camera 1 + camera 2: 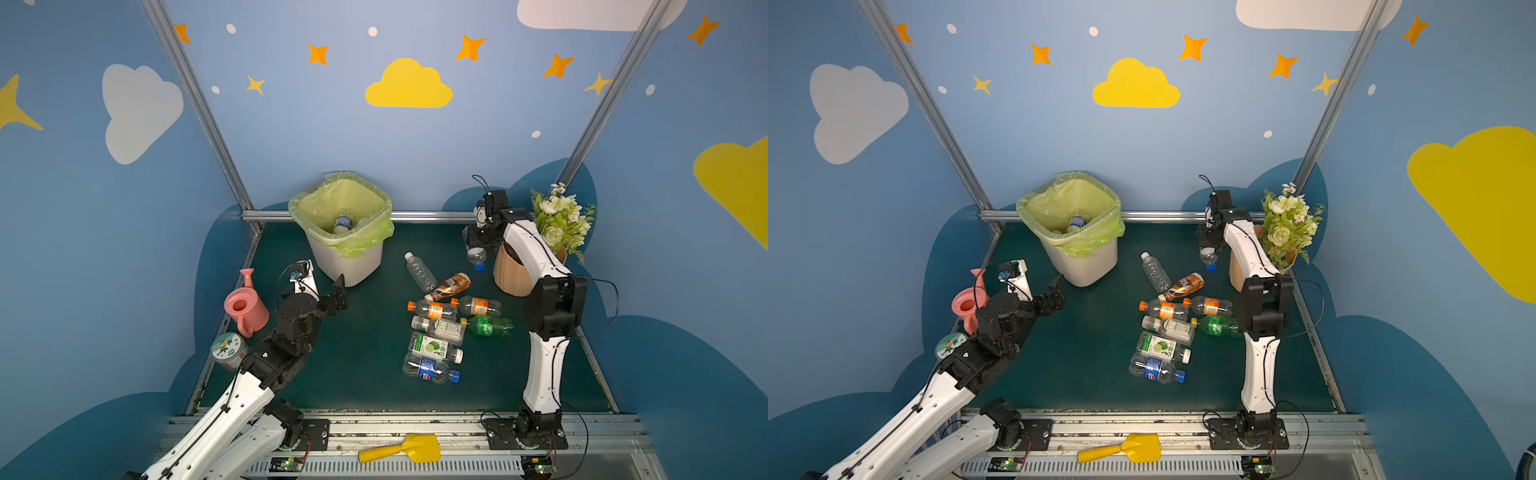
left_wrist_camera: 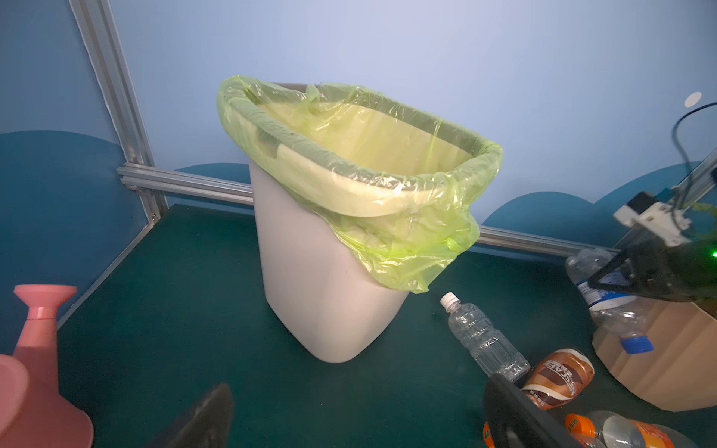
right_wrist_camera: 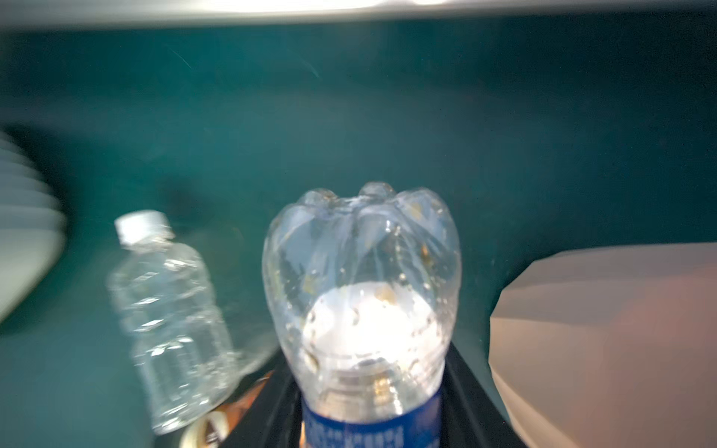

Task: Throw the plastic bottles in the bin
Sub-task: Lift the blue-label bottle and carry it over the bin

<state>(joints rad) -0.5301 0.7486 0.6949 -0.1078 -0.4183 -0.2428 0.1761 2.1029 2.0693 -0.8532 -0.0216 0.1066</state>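
**Beside the flowerpot: right gripper clamps a bottle**

Right gripper (image 1: pixel 477 243) is closed on a clear blue-capped bottle (image 1: pixel 476 255), which hangs cap down just beside the tan flowerpot (image 1: pixel 509 278). Right wrist view is blurred.

Left gripper (image 1: pixel 340 291) has jaws wide apart and empty, near the bin's front wall. The bin (image 1: pixel 353 262) stands at the back of the green mat (image 1: pixel 365 332), with at least one binned bottle (image 1: pixel 343 224) inside.

Loose bottles lie on the mat between the arms:
- white-capped clear bottle (image 1: pixel 419 272)
- brown bottle (image 1: pixel 451 286)
- two orange-capped bottles (image 1: pixel 432 309)
- green bottle (image 1: pixel 490 325)
- lime-label bottle (image 1: pixel 434 347)

Pink watering can (image 1: pixel 245 307) sits left of the left arm.
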